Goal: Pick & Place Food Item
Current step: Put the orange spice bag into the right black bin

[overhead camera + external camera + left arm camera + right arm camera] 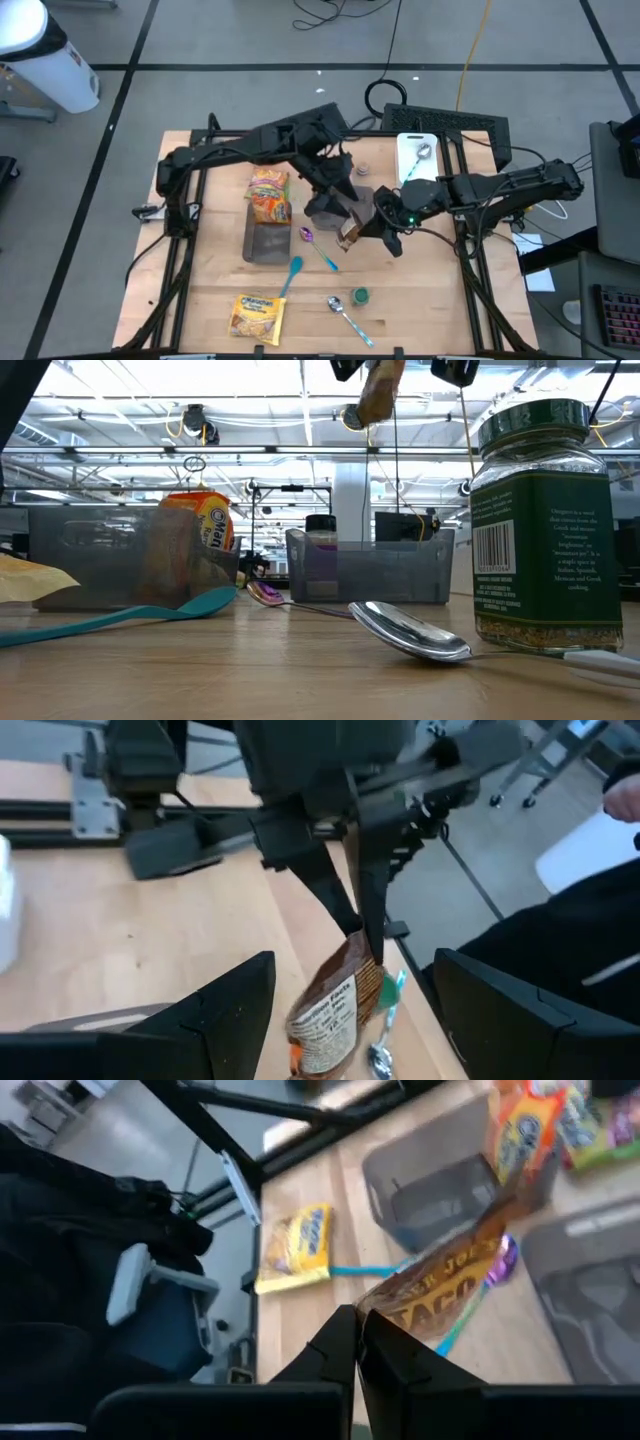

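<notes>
nearest you on the desk point(420, 320) lie a yellow packet point(257, 315), a metal spoon point(348, 318) and a small green-lidded jar point(359, 295), with a teal spoon point(291, 274) just behind them. a little farther in, a purple spoon point(308, 235) sits beside a dark tray point(266, 243), and a bright noodle packet point(268, 193) lies at the tray's far end.

above the middle of the desk, your right hand point(372, 229) is clamped shut on the top edge of a brown snack packet point(350, 233), which hangs in the air clear of the wood; you see it dangling in the low view point(377, 392) and pinched between the dark fingers point(345, 1348) in the right wrist view. your left hand point(330, 200) hovers just beside it with its jaws spread wide and nothing between them, over a grey bin point(352, 203). at the far edge sits a white board point(414, 156).
</notes>
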{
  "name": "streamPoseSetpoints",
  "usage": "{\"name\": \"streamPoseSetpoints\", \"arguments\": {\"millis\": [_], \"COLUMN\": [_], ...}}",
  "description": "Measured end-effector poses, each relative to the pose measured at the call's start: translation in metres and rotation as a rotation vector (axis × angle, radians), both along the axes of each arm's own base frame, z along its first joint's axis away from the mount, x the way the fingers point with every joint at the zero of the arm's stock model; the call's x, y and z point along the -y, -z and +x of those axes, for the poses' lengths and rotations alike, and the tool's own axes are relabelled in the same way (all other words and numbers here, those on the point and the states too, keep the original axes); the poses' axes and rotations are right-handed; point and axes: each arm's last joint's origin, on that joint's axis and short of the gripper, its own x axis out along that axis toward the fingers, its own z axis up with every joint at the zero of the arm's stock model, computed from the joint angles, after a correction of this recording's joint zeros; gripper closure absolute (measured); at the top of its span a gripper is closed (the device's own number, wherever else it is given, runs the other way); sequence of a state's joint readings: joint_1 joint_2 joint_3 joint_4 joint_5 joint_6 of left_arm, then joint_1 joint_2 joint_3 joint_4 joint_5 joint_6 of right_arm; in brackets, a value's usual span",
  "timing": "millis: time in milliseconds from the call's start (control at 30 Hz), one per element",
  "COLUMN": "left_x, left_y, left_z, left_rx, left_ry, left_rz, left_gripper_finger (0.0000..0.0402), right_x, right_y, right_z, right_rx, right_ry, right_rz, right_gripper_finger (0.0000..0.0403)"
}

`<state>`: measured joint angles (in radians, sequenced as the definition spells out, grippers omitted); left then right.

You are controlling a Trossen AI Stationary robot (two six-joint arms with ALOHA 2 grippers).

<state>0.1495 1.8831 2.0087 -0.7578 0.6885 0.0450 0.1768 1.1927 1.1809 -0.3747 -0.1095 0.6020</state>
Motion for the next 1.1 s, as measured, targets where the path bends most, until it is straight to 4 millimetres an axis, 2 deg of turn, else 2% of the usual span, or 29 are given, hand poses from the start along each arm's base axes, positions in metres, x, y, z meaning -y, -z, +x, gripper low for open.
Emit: {"name": "streamPoseSetpoints", "arguments": {"millis": [300,600,867,1100], "left_x": [0.013,0.013,0.012,0.008], "left_y": [0.003,0.005,0.010,0.009], "left_z": [0.007,0.006,0.002,0.001], "left_rx": [0.021,-0.007,-0.070,-0.064], "left_ry": [0.029,0.025,0.028,0.036], "left_rz": [0.011,0.004,0.002,-0.017], "left_gripper_finger": [0.0124,0.0124,0.0124,0.0124], "right_x": [-0.001,-0.004,0.002,0.005], "right_y": [-0.001,0.000,-0.015,-0.015], "right_z": [0.004,0.015,0.016,0.017], "right_rx": [0.028,0.083,0.129,0.125], "right_ry": [-0.027,-0.063,-0.053,-0.049], "right_rz": [0.012,0.004,-0.032,-0.043], "right_gripper_finger": [0.0403,0.0403,0.0403,0.0403]}}
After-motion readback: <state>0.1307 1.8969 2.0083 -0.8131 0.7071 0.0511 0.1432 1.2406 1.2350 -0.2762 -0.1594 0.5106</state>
